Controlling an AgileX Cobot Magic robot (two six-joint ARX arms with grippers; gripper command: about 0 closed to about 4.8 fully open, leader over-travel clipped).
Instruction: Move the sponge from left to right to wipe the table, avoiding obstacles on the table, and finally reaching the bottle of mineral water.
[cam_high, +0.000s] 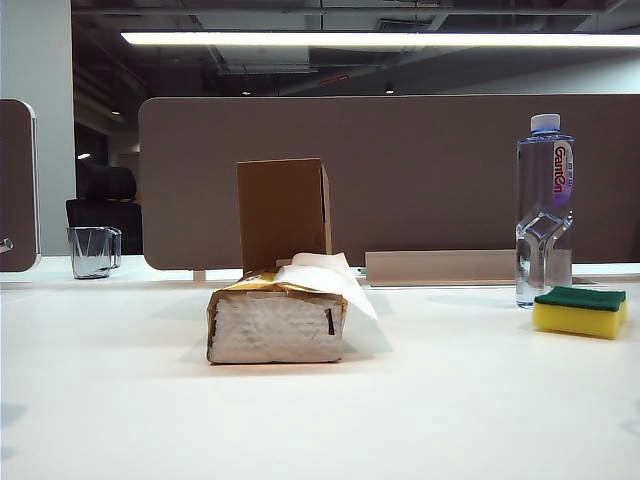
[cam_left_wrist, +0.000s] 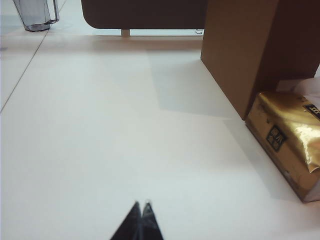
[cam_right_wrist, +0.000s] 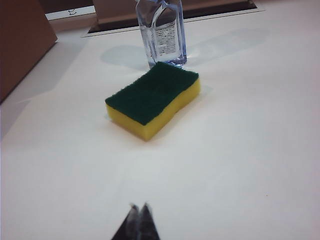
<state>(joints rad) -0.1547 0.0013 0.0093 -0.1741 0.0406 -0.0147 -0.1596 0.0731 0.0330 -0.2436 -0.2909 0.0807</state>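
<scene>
Left gripper (cam_left_wrist: 141, 206) and right gripper (cam_right_wrist: 139, 207) each show 2 dark, pointed, wedge-shaped fingertips

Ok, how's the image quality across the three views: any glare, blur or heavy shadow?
Exterior view: ceiling strip light blown out, background dark, table evenly lit. Left wrist view: sharp, glare on the gold tissue pack, box casts a soft shadow. Right wrist view: sponge clear, the right gripper fingers blurred.

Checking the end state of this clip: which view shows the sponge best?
The right wrist view: the sponge fills mid-frame, green scouring face up, waisted yellow sides clear, lying just before the mineral water bottle. The exterior view shows it small at the table's right edge, beside the bottle. The left wrist view misses it, showing the cardboard box and tissue pack.
</scene>
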